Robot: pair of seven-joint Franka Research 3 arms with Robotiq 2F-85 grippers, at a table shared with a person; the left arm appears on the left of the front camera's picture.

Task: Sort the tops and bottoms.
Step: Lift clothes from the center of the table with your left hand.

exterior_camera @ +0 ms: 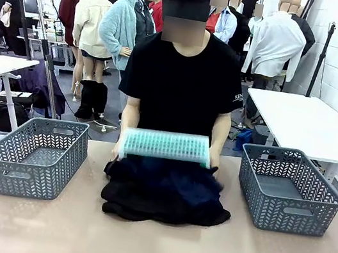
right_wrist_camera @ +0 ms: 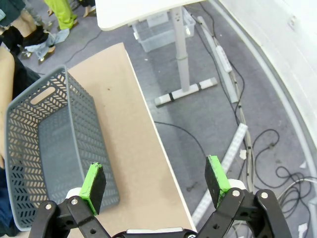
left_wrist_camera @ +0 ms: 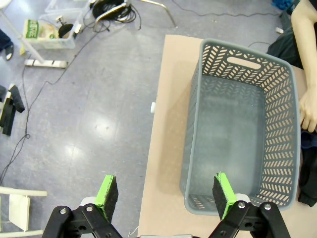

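Sorting not begun. Left basket [exterior_camera: 51, 168] and right basket [exterior_camera: 284, 214] are found empty. Dark pile [exterior_camera: 164, 194] is heaped mid-worktop [exterior_camera: 149, 246] between them; teal container [exterior_camera: 164, 145], blurred, is held over it by the person [exterior_camera: 182, 83]. Left hand [left_wrist_camera: 165, 193] and right hand [right_wrist_camera: 154, 183] are spread wide, nothing gripped.

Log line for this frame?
left gripper open, empty | right gripper open, empty | left basket empty | right basket empty | dark clothes pile mid-table | person holds teal perforated container over pile
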